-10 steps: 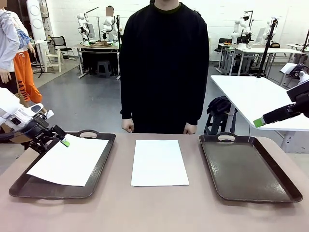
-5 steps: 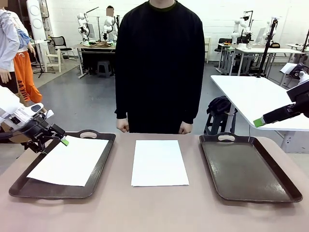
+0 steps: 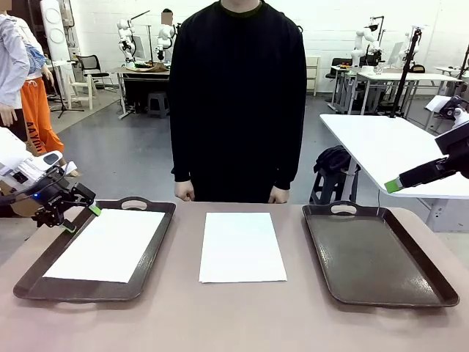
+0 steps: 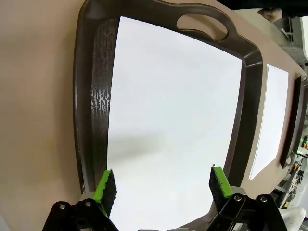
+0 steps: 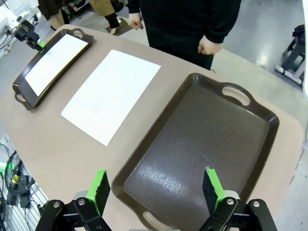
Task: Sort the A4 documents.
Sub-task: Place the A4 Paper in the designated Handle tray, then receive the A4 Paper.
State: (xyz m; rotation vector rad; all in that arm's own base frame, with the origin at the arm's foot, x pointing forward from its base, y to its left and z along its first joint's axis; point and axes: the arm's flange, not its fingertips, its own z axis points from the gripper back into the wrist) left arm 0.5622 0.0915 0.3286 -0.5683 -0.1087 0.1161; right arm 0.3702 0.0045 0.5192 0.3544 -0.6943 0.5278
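One of the A4 documents (image 3: 106, 246) is being kept flat inside the left tray (image 3: 29, 284), lying slightly aslant, with a strip of dark floor showing along one long edge; from that placing, this sheet is being judged as already sorted. A second sheet (image 3: 242, 246) is being left on the bare table (image 3: 242, 323) between the two trays, apart from both; it is being taken as the one waiting its turn, and the right tray (image 3: 381, 257), with nothing on its floor, is presumably being kept free for it.

The left gripper (image 3: 82, 218) is being held low at the far outer corner of the left tray, near the handle, tilted down toward the paper; its jaws are being held spread wide with nothing between them, and in the left wrist view the sheet is being seen beyond the green pads (image 4: 106, 185), apparently untouched. The right gripper (image 5: 156, 187) is being held high, angled down over the right tray; its jaws are likewise being held fully apart, with nothing gripped.

The person's hands (image 3: 185, 192) are being kept loosely closed at the far edge, clear of every sheet; no handing-over is being signalled.
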